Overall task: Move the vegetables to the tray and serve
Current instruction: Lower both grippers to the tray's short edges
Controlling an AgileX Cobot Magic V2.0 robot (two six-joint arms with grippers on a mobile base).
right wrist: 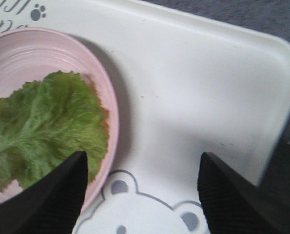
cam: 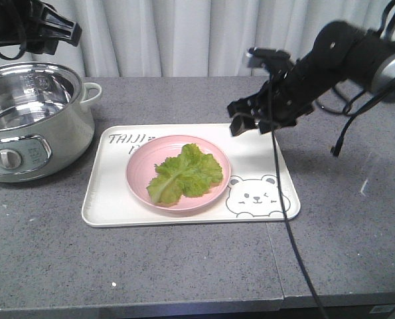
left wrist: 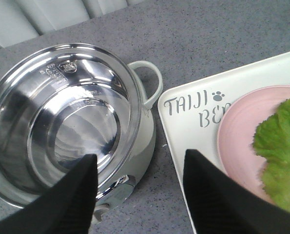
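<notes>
**A:** Where do the vegetables (cam: 184,174) lie?

**B:** In the pink plate (cam: 139,181), which stands on the tray (cam: 257,159), left of its middle. The leaf lies flat. In the front view its long axis runs on a slant, from front-left to back-right.

**A:** And the tray itself?

**B:** Its long side runs left to right across the grey worktop (cam: 184,266). The bear drawing (cam: 253,195) is at the front-right corner and the lettering at the back-left. Bare worktop shows in front of it, behind it and to its right.

**A:** What crowds it?

**B:** A steel-lined pot (cam: 31,119) on the left. Its handle is near the tray's back-left corner, with a strip of worktop between them. A black cable (cam: 285,219) hangs from the right arm across the tray's right end and over the front edge.

**A:** The tools?

**B:** The right tool (right wrist: 142,161) hovers over the tray's bare right half, spread wide and empty, with one finger above the plate's rim. The left tool (left wrist: 137,161) hangs over the pot's side near the tray, also wide and empty.
</notes>
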